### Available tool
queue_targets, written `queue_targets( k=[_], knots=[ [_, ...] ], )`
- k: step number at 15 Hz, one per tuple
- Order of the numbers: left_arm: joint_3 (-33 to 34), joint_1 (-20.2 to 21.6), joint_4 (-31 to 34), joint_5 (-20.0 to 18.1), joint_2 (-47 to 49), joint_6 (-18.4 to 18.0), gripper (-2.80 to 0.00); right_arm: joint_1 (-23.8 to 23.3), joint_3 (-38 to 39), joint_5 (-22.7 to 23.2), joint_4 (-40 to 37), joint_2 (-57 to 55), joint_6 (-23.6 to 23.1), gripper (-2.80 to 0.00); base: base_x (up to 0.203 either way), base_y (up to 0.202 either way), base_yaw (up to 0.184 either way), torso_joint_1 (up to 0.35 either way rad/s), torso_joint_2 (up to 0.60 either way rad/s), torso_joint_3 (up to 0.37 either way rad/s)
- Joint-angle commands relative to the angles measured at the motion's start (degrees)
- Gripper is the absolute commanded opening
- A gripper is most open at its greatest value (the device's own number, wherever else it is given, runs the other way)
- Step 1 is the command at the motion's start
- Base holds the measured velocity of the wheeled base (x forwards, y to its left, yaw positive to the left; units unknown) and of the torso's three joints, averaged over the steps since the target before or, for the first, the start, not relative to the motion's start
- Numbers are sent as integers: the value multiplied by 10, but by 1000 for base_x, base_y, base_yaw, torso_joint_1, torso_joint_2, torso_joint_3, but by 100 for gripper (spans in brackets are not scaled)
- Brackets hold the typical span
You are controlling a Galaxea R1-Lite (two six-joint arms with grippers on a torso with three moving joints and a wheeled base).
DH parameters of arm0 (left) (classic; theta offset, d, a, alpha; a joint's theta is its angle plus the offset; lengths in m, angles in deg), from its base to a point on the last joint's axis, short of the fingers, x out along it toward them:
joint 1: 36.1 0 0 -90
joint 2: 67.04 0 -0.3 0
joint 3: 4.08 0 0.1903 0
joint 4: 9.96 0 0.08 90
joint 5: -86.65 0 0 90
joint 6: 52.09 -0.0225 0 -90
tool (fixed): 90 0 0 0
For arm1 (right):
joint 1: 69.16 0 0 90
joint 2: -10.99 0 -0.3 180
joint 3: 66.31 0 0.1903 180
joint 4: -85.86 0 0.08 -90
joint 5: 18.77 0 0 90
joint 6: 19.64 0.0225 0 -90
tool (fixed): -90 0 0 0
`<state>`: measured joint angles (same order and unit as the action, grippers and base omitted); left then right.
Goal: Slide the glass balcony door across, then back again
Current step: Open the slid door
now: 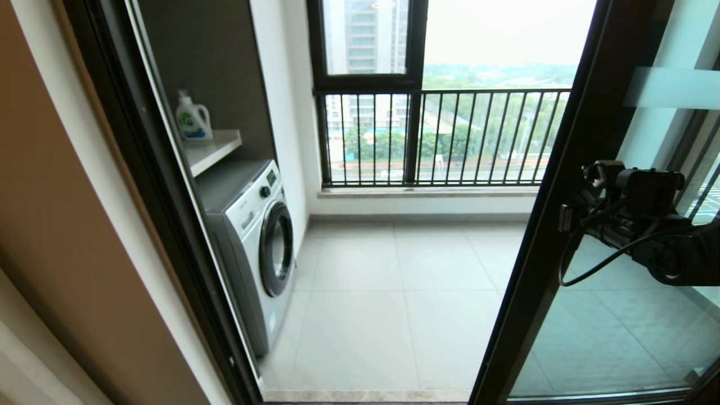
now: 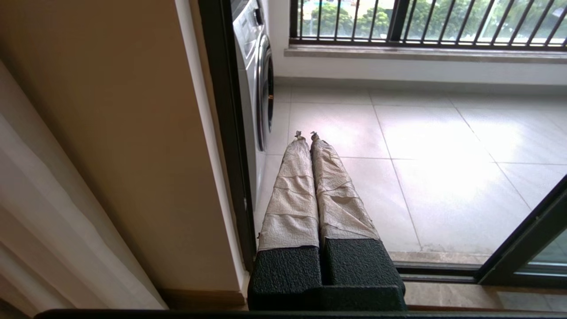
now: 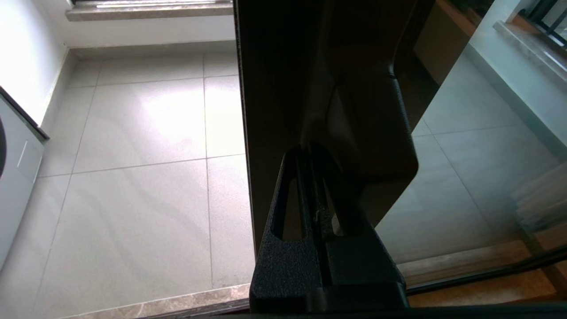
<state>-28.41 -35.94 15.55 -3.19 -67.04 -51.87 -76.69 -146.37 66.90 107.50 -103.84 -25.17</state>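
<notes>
Right pincer [image 3: 316, 155] at right-centre of head view, fingers together, pressed against the dark frame stile of the glass balcony door [image 1: 554, 185]; nothing gripped between them. Door sits at right of frame, slid open, frosted band [image 1: 669, 87] upper right. Left pincer [image 2: 305, 135] idle, wrapped fingers together, pointing at the balcony floor tiles [image 2: 425, 146] near the left door jamb [image 2: 221, 110]. Through the opening: washing machine [image 1: 256, 242] at left, detergent bottle [image 1: 192, 118] on shelf [image 1: 216, 147] above it, railed window [image 1: 444, 135] at back.
</notes>
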Motion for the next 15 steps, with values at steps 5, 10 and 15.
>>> queue_targets(
  k=[5,10,15],
  knots=[
    [0,0,1,0,1,0,-280,-39,2,20,3,-7,-10,-280,0,0,0,0,0,0],
    [0,0,0,0,1,0,-280,-60,1,33,3,-7,-14,-280,0,0,0,0,0,0],
    [0,0,1,0,1,0,-280,-79,-1,45,3,-7,-16,-280,0,0,0,0,0,0]
  ],
)
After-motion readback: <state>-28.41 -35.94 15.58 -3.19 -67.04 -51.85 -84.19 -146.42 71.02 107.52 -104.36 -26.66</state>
